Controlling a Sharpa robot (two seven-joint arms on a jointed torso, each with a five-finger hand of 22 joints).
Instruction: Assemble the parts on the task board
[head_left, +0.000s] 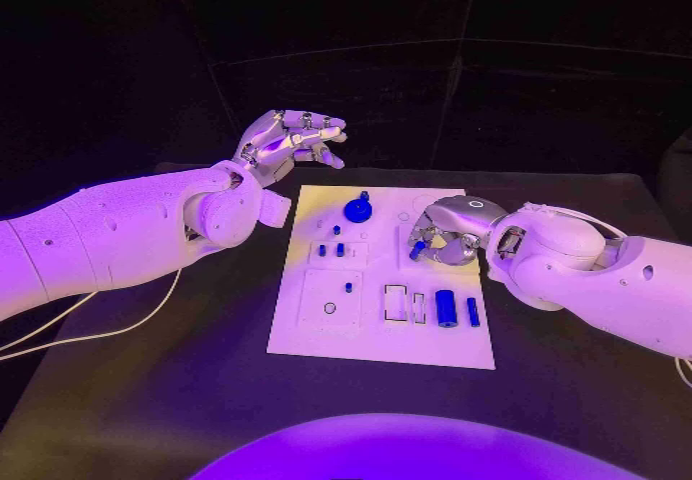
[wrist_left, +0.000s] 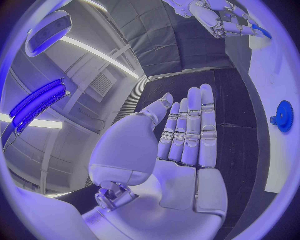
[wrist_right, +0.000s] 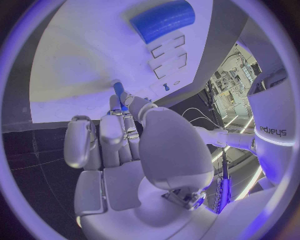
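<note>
1. The task board lies flat in the middle of the black tabletop, with its long side running away from the robot.
2. The right hand is down over the right side of the board, at about its middle. In the right wrist view its fingers are bunched together around a small blue pin, which sticks out past the fingertips toward the white surface. I can't tell if the pin's far end is up above the surface or actually sits in a hole.
3. The left hand is up off the tabletop, beyond the board's far left corner and well apart from it. The left wrist view shows its fingers straight, side by side, with the palm bare, so it's holding nothing.
4. A blue gear sits near the far edge of the board, and it also shows in the left wrist view.
5. A fat blue cylinder lies on its side near the right edge of the board, on the half nearer the robot. A thinner blue bar lies just beside it, on the outside.
6. A couple of small blue pegs stand in the left-centre block of the board, and another tiny blue piece sits in the square plate nearer the robot.
</note>
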